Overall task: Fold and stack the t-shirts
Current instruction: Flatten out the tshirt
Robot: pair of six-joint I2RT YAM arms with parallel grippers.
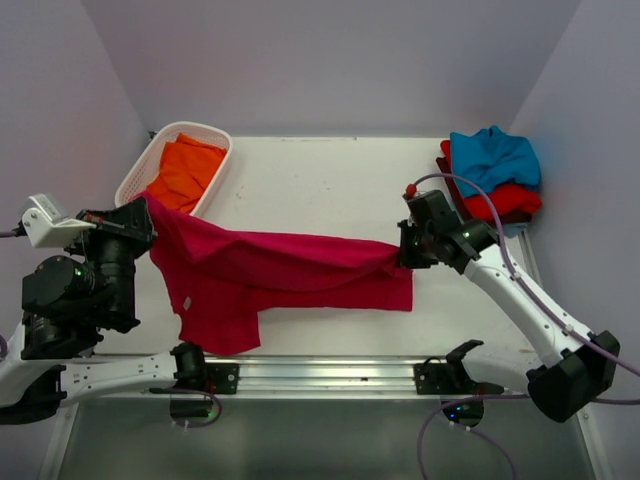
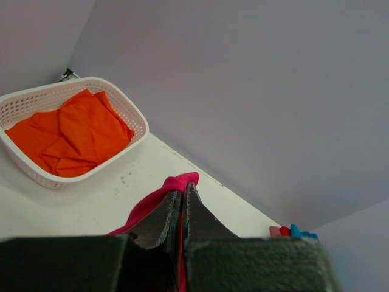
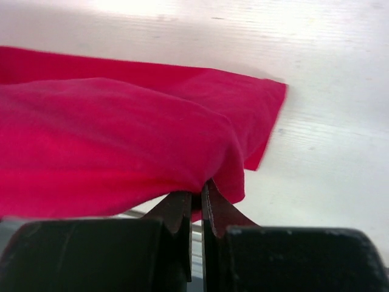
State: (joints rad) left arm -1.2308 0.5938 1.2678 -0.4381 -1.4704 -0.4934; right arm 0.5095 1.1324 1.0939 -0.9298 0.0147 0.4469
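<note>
A crimson-pink t-shirt (image 1: 270,272) is stretched between both arms over the middle of the table, its lower part draping onto the surface. My left gripper (image 1: 148,205) is shut on its left end, near the basket; pink cloth (image 2: 173,184) bulges past the pinched fingertips. My right gripper (image 1: 400,258) is shut on the right end, and the cloth (image 3: 121,140) hangs over its fingers (image 3: 179,207). An orange t-shirt (image 1: 187,172) lies in the basket. A teal-blue t-shirt (image 1: 492,158) lies on a red one (image 1: 512,200) at the far right, with a maroon edge (image 1: 443,162) beneath.
The white lattice basket (image 1: 135,180) stands at the far left corner, right beside my left gripper. The stack of shirts sits against the right wall, close behind my right arm. A metal rail (image 1: 320,375) runs along the near edge.
</note>
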